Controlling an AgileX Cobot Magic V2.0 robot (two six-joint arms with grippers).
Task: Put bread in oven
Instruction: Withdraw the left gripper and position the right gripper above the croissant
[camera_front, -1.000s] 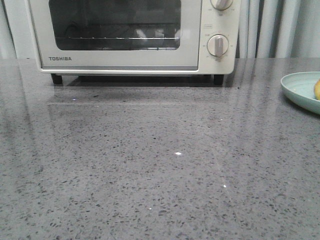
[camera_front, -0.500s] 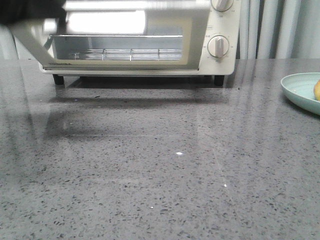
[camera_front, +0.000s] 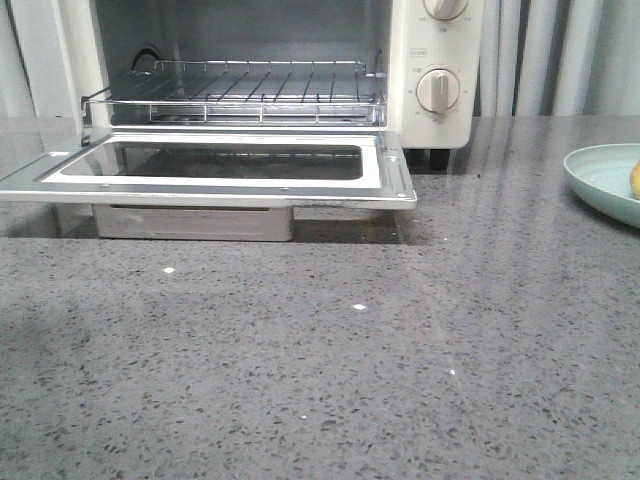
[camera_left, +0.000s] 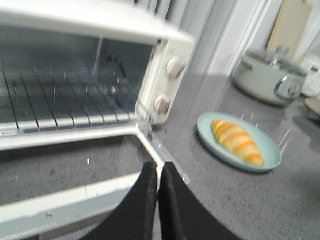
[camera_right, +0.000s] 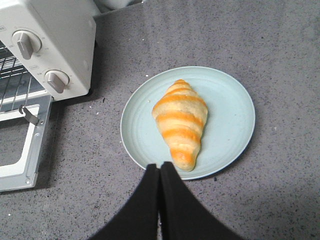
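Note:
The cream-white oven (camera_front: 430, 60) stands at the back of the table with its glass door (camera_front: 215, 165) dropped flat and the wire rack (camera_front: 240, 90) bare. The bread (camera_right: 181, 121), a yellow roll with orange stripes, lies on a pale green plate (camera_right: 230, 125) to the oven's right; only its tip (camera_front: 634, 180) shows in the front view. My left gripper (camera_left: 157, 167) is shut and empty, above the open door's right front corner. My right gripper (camera_right: 160, 167) is shut and empty, above the plate's near rim beside the bread's tapered end. Neither gripper shows in the front view.
The plate (camera_front: 600, 180) sits at the table's right edge in the front view. A pale green lidded pot (camera_left: 265, 77) stands behind it, with curtains behind the table. The oven's two knobs (camera_front: 436, 90) face forward. The open door juts out over the grey speckled table (camera_front: 320, 380).
The oven door has swung from shut, through half open, down to flat. The rack now shows. The plate has not moved.

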